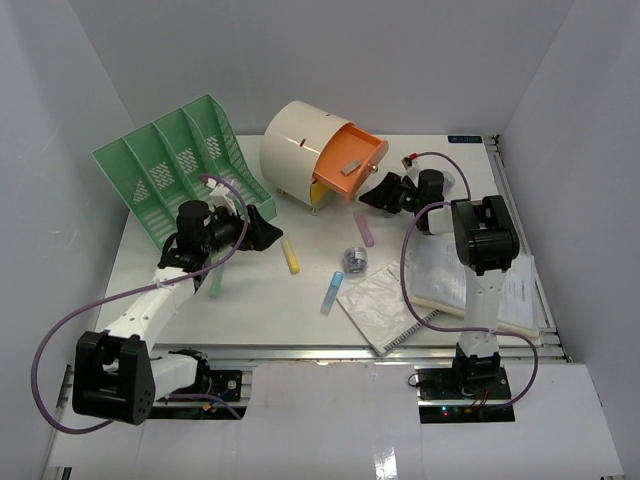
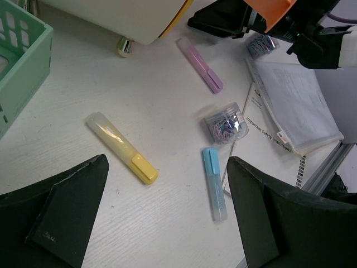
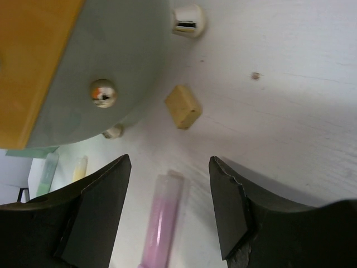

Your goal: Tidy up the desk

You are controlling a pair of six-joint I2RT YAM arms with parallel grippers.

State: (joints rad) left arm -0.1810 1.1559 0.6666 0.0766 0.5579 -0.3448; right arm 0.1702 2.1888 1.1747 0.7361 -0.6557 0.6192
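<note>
**Both my grippers open, both arms reaching out**

My left arm (image 1: 150,305) stretches forward and rightward from its base, and my left gripper (image 1: 265,232) is spread wide, its fingers (image 2: 61,218) holding nothing. My right arm (image 1: 480,290) rises upright, then bends leftward. My right gripper (image 1: 372,194) points left, jaws parted, gripping nothing.

You count one desk (image 1: 270,305), one green file rack (image 1: 180,165) and one drum drawer unit (image 1: 300,150). Highlighters, four: yellow highlighter (image 1: 291,256), blue highlighter (image 1: 331,292), pink highlighter (image 1: 364,232), green highlighter (image 1: 215,284). Tubs of paper clips, two: middle tub (image 2: 226,125), far tub (image 2: 262,44). One tan block (image 3: 183,106), one flat plastic bag. The papers (image 1: 515,290) at right overlap; you cannot count them.
</note>
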